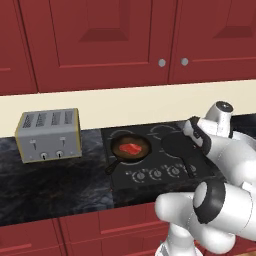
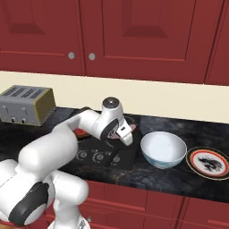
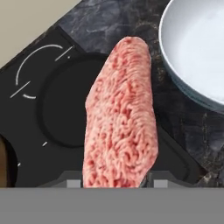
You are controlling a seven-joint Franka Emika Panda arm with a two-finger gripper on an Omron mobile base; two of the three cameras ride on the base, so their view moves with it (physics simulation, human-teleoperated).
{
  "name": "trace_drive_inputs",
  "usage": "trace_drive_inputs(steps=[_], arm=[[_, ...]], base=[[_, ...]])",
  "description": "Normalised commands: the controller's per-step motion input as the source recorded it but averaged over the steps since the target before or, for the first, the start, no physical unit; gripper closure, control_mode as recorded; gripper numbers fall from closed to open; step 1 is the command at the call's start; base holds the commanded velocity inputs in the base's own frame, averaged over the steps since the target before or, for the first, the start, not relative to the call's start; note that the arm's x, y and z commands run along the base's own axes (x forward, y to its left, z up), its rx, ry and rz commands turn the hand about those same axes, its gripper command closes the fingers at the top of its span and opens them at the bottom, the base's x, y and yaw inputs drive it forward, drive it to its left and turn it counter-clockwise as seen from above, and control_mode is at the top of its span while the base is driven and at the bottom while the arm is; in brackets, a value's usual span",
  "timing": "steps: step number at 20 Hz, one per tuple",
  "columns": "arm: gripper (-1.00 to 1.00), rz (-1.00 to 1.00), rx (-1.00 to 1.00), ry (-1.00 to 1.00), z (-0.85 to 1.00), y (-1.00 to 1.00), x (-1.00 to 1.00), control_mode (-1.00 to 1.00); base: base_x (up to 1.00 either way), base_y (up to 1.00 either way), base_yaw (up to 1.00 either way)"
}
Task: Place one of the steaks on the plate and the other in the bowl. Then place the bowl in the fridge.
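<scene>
So far neither steak is delivered: one steak [image 1: 131, 149] lies in the brown pan [image 1: 131, 148] on the stove [image 1: 155, 172], while the bowl [image 2: 163, 149] and plate [image 2: 209, 162] on the worktop [image 2: 147, 176] look empty. In the hand view the jaws are clamped on the pink steak [image 3: 120, 118], held above the black pan [image 3: 68, 105]; its long axis runs straight out from the gripper [image 3: 117, 183], its far end near the bowl's rim. Both placements and the fridge trip remain

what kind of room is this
A kitchen, rendered in simulation by the look of it: red cabinets above a dark stone counter, a black cooktop with a frying pan holding a steak, and a toaster beside it.
</scene>
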Motion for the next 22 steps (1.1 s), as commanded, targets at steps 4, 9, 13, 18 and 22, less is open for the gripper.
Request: trace_drive_inputs(steps=[4, 9, 13, 18, 22], arm=[[1.00, -0.07, 0.00, 0.00, 0.34, -0.31, -0.38, -1.00], [1.00, -0.06, 0.00, 0.00, 0.22, -0.45, -0.16, -1.00], [1.00, -0.02, 0.00, 0.00, 0.05, -0.76, 0.00, -1.00], [1.00, -0.01, 0.06, 0.05, 0.23, -0.62, 0.03, -1.00], [1.00, 0.00, 0.04, 0.04, -0.02, -0.39, 0.29, -1.00]], base=[[0.00, 0.00, 0.00], [0.00, 0.00, 0.00], [0.00, 0.00, 0.00], [0.00, 0.00, 0.00], [0.00, 0.00, 0.00]])
